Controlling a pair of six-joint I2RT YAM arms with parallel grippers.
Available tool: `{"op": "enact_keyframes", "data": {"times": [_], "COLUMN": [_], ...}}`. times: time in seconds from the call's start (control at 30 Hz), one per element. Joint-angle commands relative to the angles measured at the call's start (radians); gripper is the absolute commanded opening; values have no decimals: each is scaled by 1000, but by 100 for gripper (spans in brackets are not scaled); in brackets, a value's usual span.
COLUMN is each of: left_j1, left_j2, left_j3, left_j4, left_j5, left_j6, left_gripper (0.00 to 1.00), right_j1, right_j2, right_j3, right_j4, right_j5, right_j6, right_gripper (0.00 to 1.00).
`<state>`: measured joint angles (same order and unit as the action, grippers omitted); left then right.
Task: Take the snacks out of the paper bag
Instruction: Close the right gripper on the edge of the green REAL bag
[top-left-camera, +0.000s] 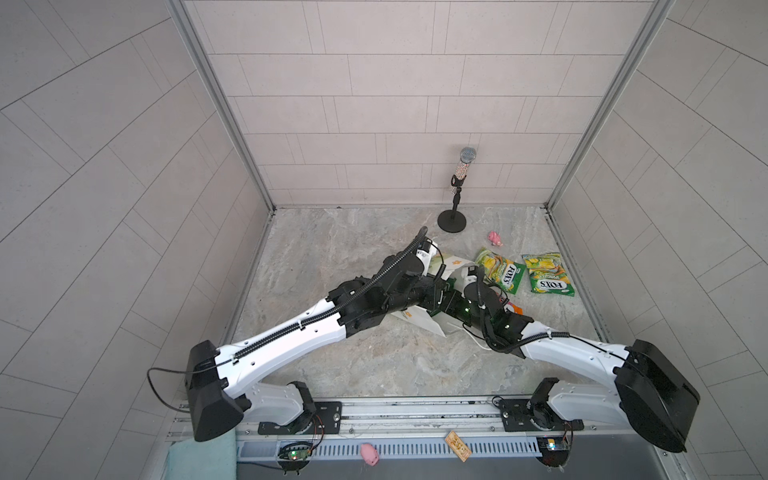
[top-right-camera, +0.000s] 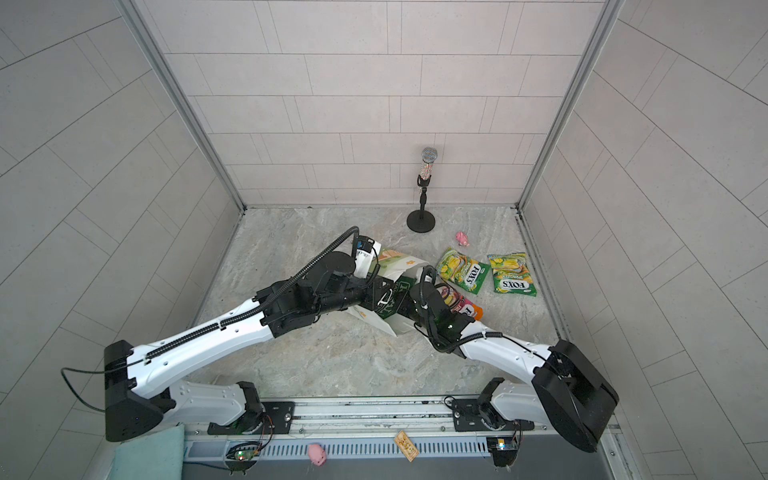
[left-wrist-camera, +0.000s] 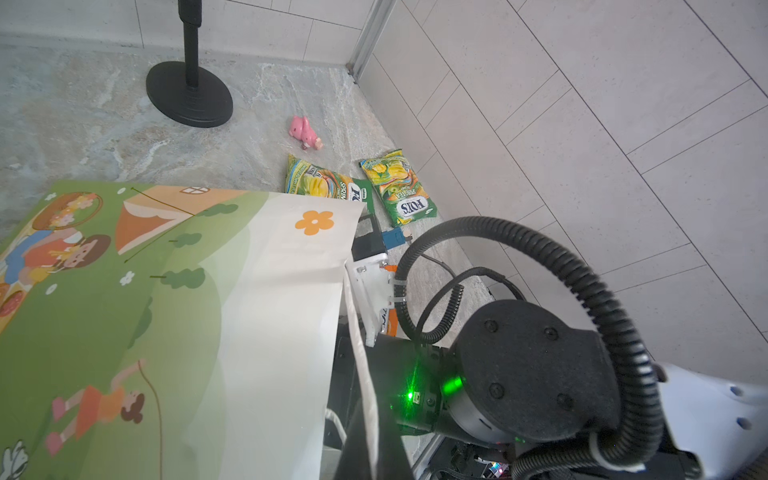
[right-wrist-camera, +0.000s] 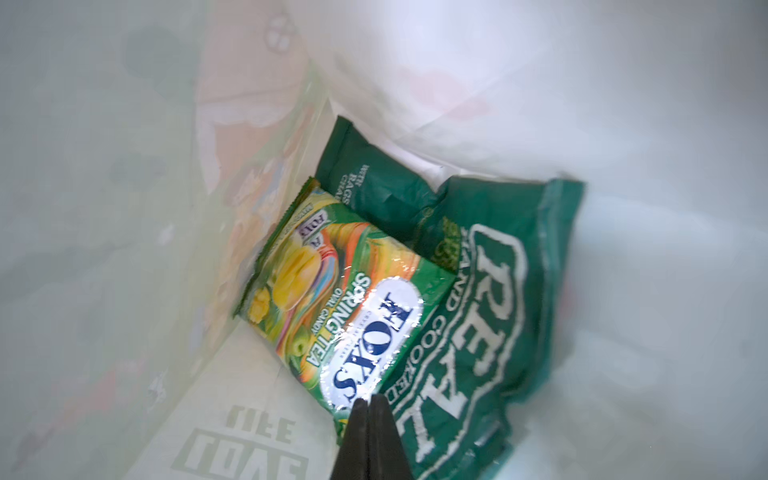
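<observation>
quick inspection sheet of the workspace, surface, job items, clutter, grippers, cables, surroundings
surface: marbled tabletop, no spills seen
job's things: paper bag lying on its side; two yellow-green FOX'S packets and orange-pink packet out on the table; third yellow-green packet and green REAL packet inside the bag
clutter: microphone stand and pink toy on the table; second pink toy and orange card on the front rail
grippers: right gripper inside the bag, shut, tips at the third packet's edge; left gripper hidden at the bag, shut
cables: black conduit along each arm; loose cable loop by the left base
surroundings: tiled walls, metal corner posts
</observation>
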<state>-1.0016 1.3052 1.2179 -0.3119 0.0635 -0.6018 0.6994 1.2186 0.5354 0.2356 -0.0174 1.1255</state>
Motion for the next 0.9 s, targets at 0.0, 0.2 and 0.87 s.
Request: {"op": "enact_keyframes", "data": {"times": [0.0, 0.2, 0.87], "left_j1": [-3, -3, -3], "left_j2": [-17, -11, -12], "left_j3": [-7, -4, -5], "left_j4": [-8, -5, 6], "left_j5": [6, 18, 49], "left_j6": [17, 20, 22], "left_gripper": [0, 0, 0], "right_j1": [-4, -4, -4], "right_j2": [-10, 9, 145], "right_j3": [-6, 27, 140], "right_j4": [-92, -175, -250], "right_j5": [65, 81, 150], "right_j6": [-11, 5, -3], "right_gripper": [9, 27, 40]}}
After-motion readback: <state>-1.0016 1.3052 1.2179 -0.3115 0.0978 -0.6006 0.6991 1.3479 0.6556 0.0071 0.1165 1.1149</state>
